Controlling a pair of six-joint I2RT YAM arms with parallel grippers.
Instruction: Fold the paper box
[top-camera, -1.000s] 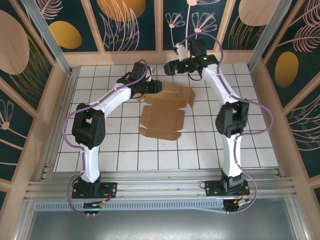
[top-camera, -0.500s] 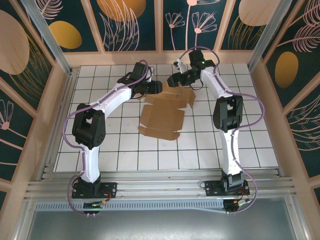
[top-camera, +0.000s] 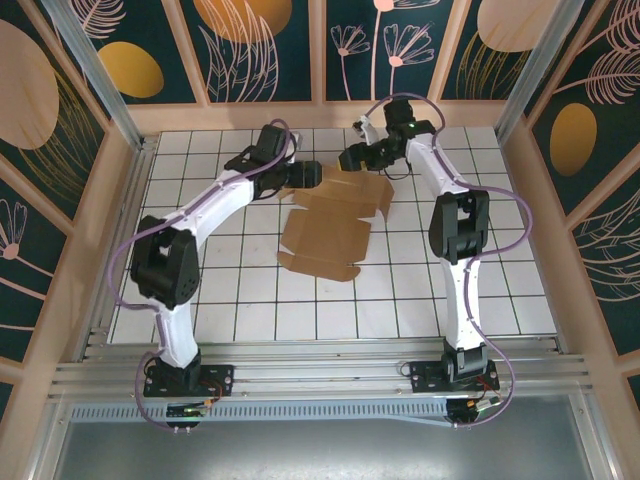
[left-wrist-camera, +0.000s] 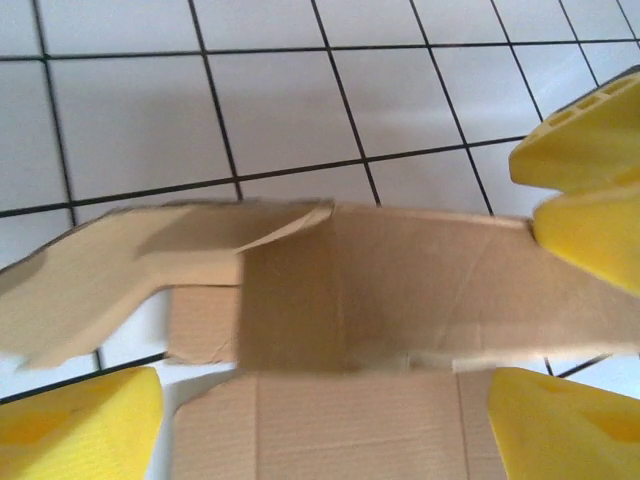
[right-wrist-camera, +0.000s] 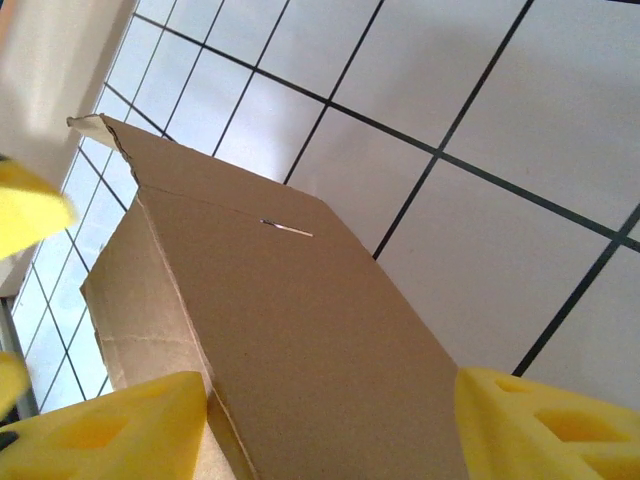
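Brown kraft paper box (top-camera: 325, 235), unfolded, flaps creased; left and right jaws apart

robot lab — gridded table (top-camera: 400, 300), framed enclosure (top-camera: 115, 100)

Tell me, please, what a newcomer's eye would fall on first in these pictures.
An unfolded brown paper box lies on the white tiled table, its flaps spread out. Both arms reach to its far edge, the left arm from the left and the right arm from the right. In the left wrist view, bright yellow jaws stand open over the cardboard; in the right one, they close on a panel of it.
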